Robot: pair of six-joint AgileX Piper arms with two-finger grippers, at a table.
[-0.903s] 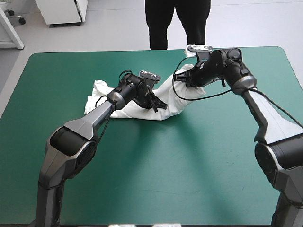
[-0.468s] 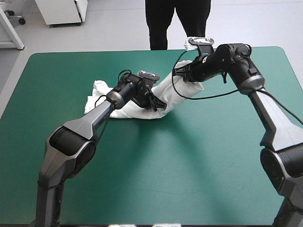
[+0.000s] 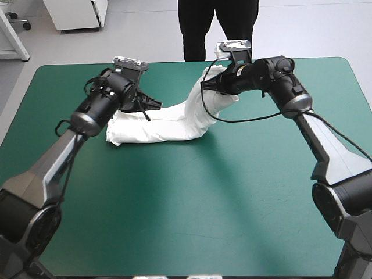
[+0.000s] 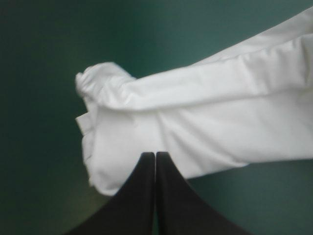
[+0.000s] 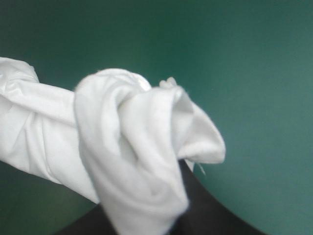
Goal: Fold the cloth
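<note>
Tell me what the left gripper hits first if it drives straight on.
Most likely the crumpled white T-shirt: the left gripper, fingers shut, points straight at its end on the teal-green table cover. The gap is unclear.

White T-shirt [image 3: 165,123], gathered into a long crumpled band across the far half of the teal-green counter [image 3: 192,197]. Its left end lies on the counter; its right end rises, bunched, near the far edge.
</note>
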